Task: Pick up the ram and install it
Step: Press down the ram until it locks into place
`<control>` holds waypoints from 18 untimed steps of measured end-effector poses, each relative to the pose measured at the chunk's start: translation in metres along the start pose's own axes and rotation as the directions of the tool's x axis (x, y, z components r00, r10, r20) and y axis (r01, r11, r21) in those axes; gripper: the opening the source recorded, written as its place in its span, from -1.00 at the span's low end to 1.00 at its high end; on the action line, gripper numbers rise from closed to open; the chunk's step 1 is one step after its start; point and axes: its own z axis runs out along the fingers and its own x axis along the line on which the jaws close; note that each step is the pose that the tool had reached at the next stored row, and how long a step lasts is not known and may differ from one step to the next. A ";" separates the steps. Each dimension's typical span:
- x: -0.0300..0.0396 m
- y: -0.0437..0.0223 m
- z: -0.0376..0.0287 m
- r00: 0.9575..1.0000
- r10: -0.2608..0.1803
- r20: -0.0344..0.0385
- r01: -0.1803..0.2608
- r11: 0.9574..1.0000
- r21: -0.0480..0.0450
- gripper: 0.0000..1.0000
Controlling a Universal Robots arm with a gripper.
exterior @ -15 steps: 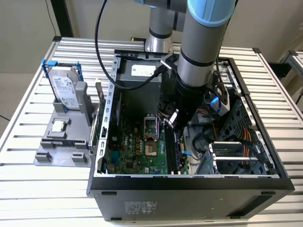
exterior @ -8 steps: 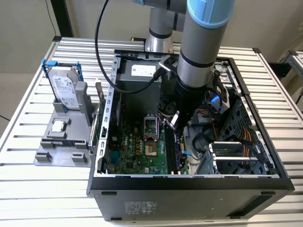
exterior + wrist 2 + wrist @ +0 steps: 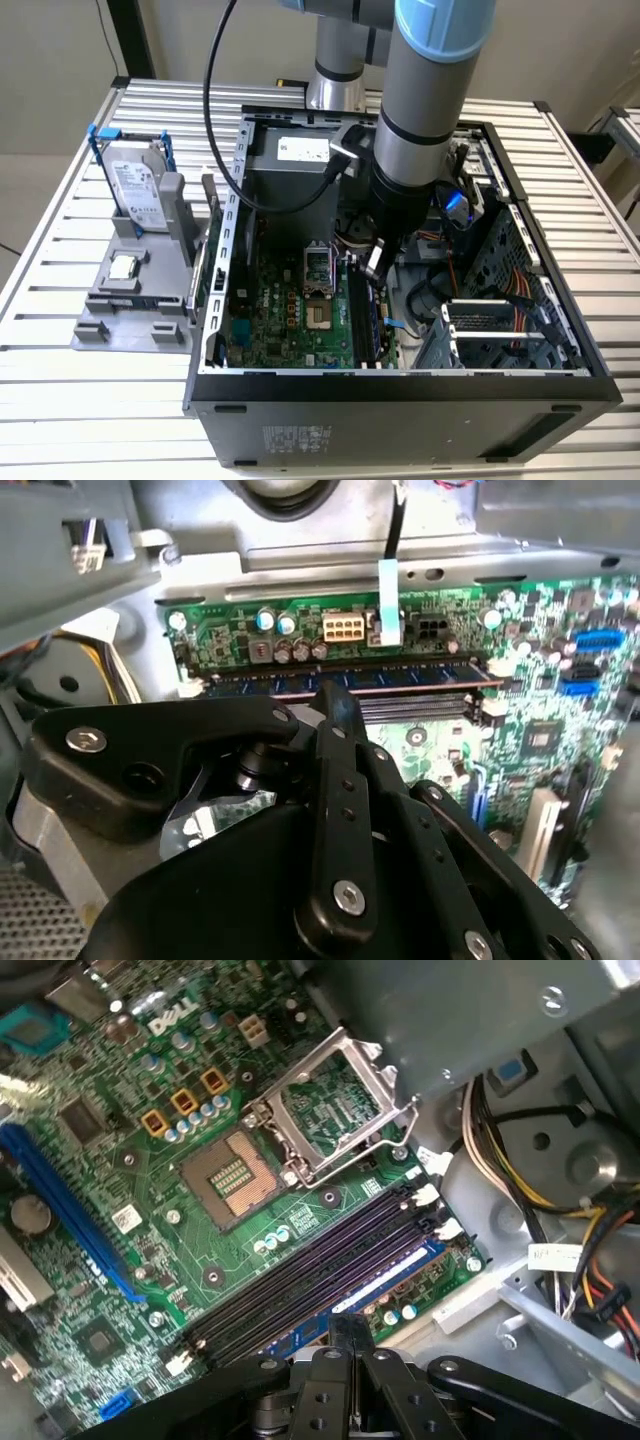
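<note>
A Universal Robots arm reaches down into an open desktop computer case (image 3: 560,340) at the centre of the exterior view, its black gripper (image 3: 345,1335) poised directly over the memory slots (image 3: 300,1285) of the green motherboard (image 3: 285,315). The ram (image 3: 345,677), a long, thin, dark-blue board stick lined with dark chips, stands on edge in the outermost slot, nearest the board's edge, in both wrist views; in the first wrist view a pale strip runs along its length. The gripper's fingers are drawn close together with their tips at the stick's upper edge, though whether they actually pinch it cannot be told. Beside the slots sits the open processor socket (image 3: 232,1175). At the exterior view's left, a silver hard drive (image 3: 135,190) stands in a blue bracket on a grey holder.
</note>
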 end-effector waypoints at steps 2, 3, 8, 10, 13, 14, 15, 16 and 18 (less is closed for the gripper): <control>0.0000 0.0000 0.0002 0.999 -0.036 0.001 0.036 0.999 -0.001 -1.00; 0.0000 0.0000 0.0003 0.999 -0.054 0.001 0.054 0.999 -0.001 -1.00; 0.0000 0.0000 0.0007 0.990 -0.144 0.003 0.144 0.990 -0.002 -1.00; 0.0000 0.0000 0.0008 0.984 -0.180 0.004 0.180 0.984 -0.003 -1.00; 0.0001 0.0000 0.0013 0.972 -0.233 0.005 0.233 0.972 -0.004 -1.00; 0.0001 0.0000 0.0014 0.968 -0.250 0.006 0.250 0.968 -0.004 -1.00; 0.0000 0.0000 0.0015 0.964 -0.266 0.006 0.266 0.964 -0.004 -1.00; 0.0000 0.0000 0.0015 0.959 -0.283 0.006 0.283 0.959 -0.004 -1.00; 0.0000 0.0000 0.0017 0.948 -0.317 0.007 0.317 0.948 -0.005 -1.00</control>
